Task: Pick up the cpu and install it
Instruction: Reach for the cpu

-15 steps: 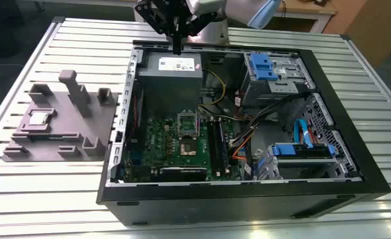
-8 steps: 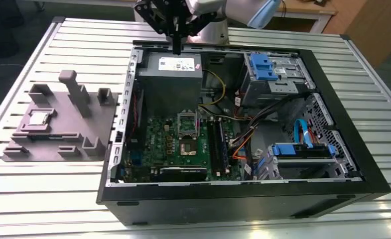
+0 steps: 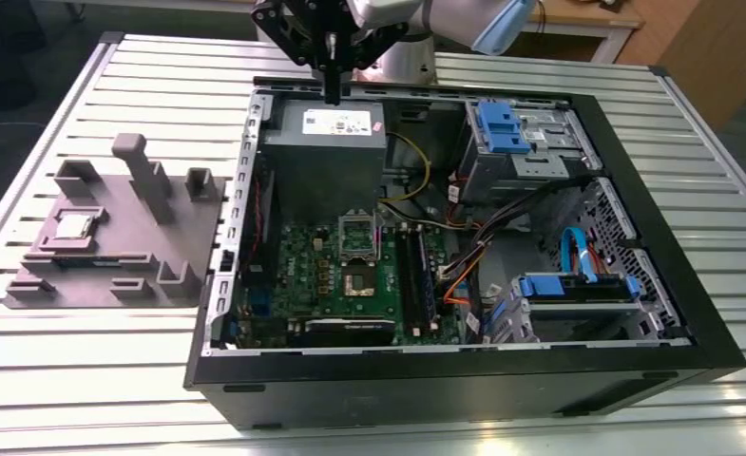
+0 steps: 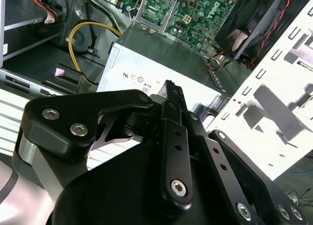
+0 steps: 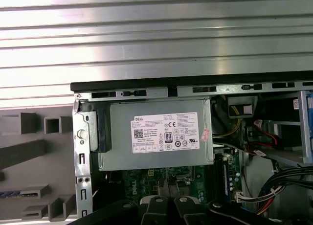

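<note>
Slatted table [image 3: 709,204], cpu [image 3: 72,226], labelled power supply [image 3: 324,157]

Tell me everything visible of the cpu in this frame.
The cpu is a small flat square chip with a silver-grey metallic top. It lies flat in a recess of the grey holder block, at the exterior view's left of the open computer case. The gripper is apart from it, above the case.

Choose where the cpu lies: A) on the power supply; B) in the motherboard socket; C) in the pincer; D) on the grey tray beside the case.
D: in the exterior view the cpu sits on the grey tray outside the case, far from the pincer above the power supply.
</note>
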Controlling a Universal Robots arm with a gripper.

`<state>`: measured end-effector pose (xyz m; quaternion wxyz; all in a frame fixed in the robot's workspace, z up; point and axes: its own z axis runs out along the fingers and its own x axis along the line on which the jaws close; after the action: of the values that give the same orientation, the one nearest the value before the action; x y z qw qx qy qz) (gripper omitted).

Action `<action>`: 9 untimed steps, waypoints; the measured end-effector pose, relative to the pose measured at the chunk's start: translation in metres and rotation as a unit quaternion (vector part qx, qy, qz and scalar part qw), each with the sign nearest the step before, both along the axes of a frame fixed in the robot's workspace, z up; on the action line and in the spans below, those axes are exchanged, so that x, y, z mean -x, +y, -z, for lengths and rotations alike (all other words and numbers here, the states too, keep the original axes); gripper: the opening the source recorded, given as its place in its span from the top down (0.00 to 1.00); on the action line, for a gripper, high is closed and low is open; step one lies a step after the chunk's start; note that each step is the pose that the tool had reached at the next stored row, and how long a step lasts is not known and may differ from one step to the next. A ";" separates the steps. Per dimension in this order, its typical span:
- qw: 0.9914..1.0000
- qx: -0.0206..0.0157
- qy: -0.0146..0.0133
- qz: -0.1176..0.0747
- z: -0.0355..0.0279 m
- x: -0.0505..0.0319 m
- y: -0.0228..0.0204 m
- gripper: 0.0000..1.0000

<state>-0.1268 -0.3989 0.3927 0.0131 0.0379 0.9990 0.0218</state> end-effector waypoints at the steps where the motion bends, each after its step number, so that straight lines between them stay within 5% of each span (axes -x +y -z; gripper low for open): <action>1: 1.000 0.000 0.000 0.000 0.0000 0.0001 0.0000 0.90; 9: 1.000 0.000 0.000 0.000 0.0000 0.0019 0.0000 0.90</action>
<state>-0.1288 -0.3989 0.3927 0.0131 0.0379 0.9990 0.0217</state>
